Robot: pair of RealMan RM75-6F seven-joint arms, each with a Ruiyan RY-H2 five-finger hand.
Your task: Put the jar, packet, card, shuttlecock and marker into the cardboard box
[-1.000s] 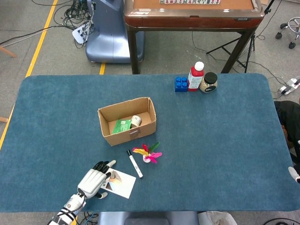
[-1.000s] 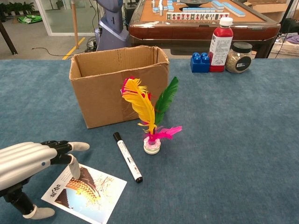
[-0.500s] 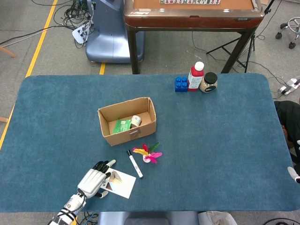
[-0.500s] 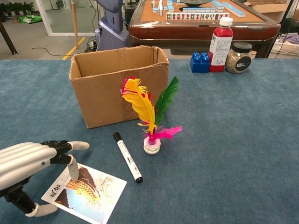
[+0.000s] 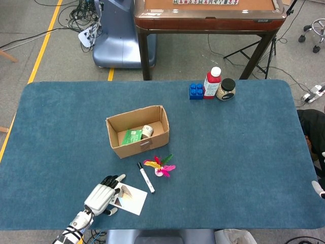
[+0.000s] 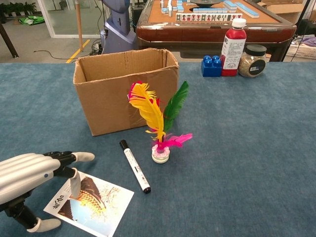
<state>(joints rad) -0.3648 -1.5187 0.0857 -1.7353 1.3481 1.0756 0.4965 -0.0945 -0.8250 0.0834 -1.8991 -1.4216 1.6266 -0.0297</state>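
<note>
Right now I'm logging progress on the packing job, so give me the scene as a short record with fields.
in box: green packet and small jar inside the cardboard box
still out: card, marker, shuttlecock
left hand: over the card's near-left corner, fingertips on it
right hand: barely visible at the head view's right edge
far edge: blue blocks, red bottle, black-lidded jar

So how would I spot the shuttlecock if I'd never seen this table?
Find the open cardboard box on the blue table. Just in front of it, right of the black-capped marker, the shuttlecock stands on a small round base. It alone has feathers: yellow, green and pink.
</note>
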